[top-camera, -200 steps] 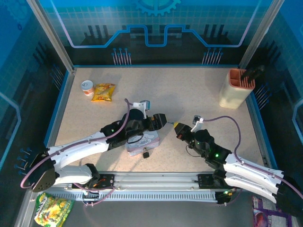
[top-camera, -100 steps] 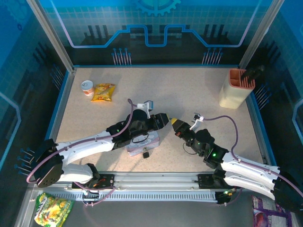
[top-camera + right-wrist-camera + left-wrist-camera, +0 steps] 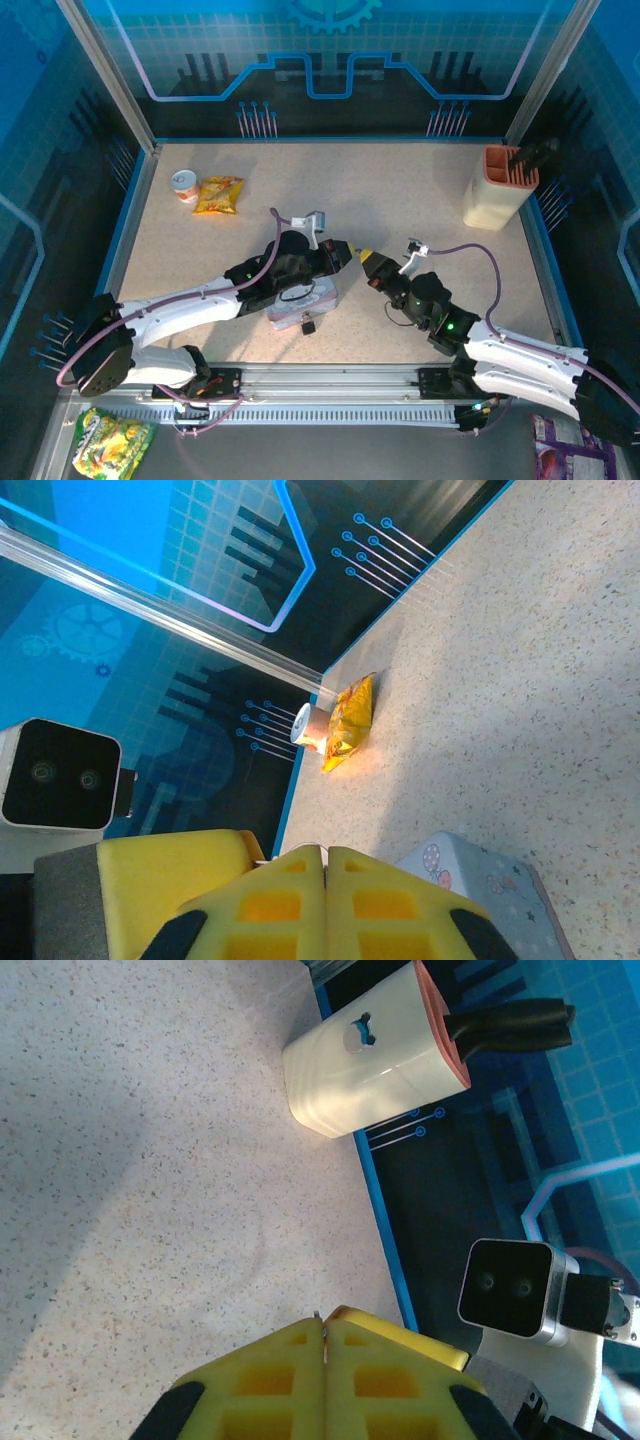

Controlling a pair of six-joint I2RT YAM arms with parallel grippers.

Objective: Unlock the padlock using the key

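Over the middle of the table my left gripper [image 3: 347, 254] and right gripper [image 3: 366, 261] meet tip to tip. In the left wrist view the left gripper [image 3: 323, 1326] is shut, with the key [image 3: 319, 1316], a thin metal sliver, pinched in the seam of its yellow pads. The right gripper [image 3: 325, 852] is shut too, and a thin silvery bit shows at its tip. The padlock [image 3: 308, 325], tiny and dark, lies on the table just in front of the pale blue tin [image 3: 318, 297], below the left arm.
At the back right stands a cream holder with an orange rim [image 3: 498, 187] and a dark tool in it. A yellow snack packet [image 3: 219, 194] and a small cup [image 3: 184, 185] lie at the back left. The tin's corner [image 3: 480, 880] sits beside the right fingers.
The left gripper has closed from wide open onto the tip held out by the right gripper. Both arms have edged together; the padlock and the tin have not moved.
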